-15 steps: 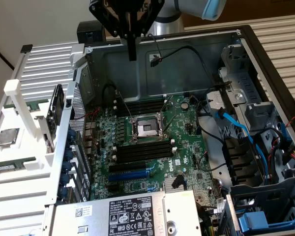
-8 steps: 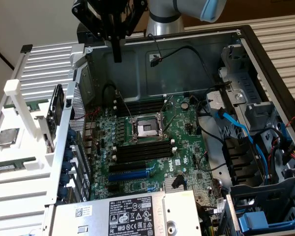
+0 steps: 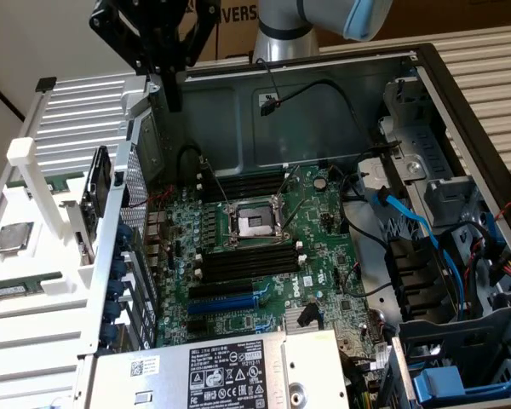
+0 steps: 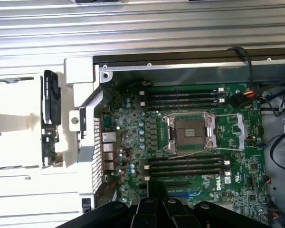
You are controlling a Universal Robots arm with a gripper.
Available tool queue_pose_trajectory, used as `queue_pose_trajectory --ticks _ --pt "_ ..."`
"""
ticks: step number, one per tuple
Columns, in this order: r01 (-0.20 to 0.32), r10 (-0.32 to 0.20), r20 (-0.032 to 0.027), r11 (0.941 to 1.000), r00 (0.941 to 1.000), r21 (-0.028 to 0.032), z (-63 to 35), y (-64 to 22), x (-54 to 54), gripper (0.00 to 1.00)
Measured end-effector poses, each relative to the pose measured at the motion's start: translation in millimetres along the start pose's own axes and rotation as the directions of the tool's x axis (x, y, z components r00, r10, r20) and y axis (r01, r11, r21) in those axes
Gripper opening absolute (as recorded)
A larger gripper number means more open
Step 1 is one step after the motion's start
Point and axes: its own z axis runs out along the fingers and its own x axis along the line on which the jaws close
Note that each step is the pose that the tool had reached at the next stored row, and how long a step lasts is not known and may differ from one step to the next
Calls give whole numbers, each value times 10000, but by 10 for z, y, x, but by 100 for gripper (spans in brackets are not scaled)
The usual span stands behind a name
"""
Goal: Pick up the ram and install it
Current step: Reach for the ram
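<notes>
while closed, gripper (image 3: 174, 102) above motherboard (image 3: 319, 217)

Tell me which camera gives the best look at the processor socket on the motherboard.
The wrist view: it looks straight down on the processor socket, so its metal frame and dark centre show in full. The exterior view shows it at a slant, between the black slots.

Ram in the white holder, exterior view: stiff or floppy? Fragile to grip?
The ram is a thin, narrow board, so likely stiff and light for its length. It sits in a recess of the white holder, so it probably won't roll or tip. As a bare circuit board, it is probably fragile if bent.
</notes>
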Motion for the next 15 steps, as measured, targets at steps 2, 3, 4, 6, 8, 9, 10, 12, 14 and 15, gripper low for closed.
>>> queue_pose_trajectory --ticks 2,3,4,6,8,9,10,12,14,15 --pt "0 0 12 10000 10000 -3 -2 -7 93 10" --pt "1 -1 20 10000 10000 -4 -3 -10 137 10" --pt "2 -2 28 10000 10000 -4 -4 -13 182 10" --pt "1 -1 45 10000 10000 -5 -7 -20 271 10" --pt "4 -4 60 10000 10000 -7 -9 -27 364 10" --pt "3 -3 65 10000 10000 -7 -10 -30 406 10" --pt "3 -2 67 10000 10000 -7 -11 -33 454 10" --pt "3 -3 73 10000 10000 -8 -16 -46 634 10" --pt "3 -3 78 10000 10000 -8 -18 -53 728 10" --pt "4 -4 80 10000 10000 -8 -19 -56 773 10"
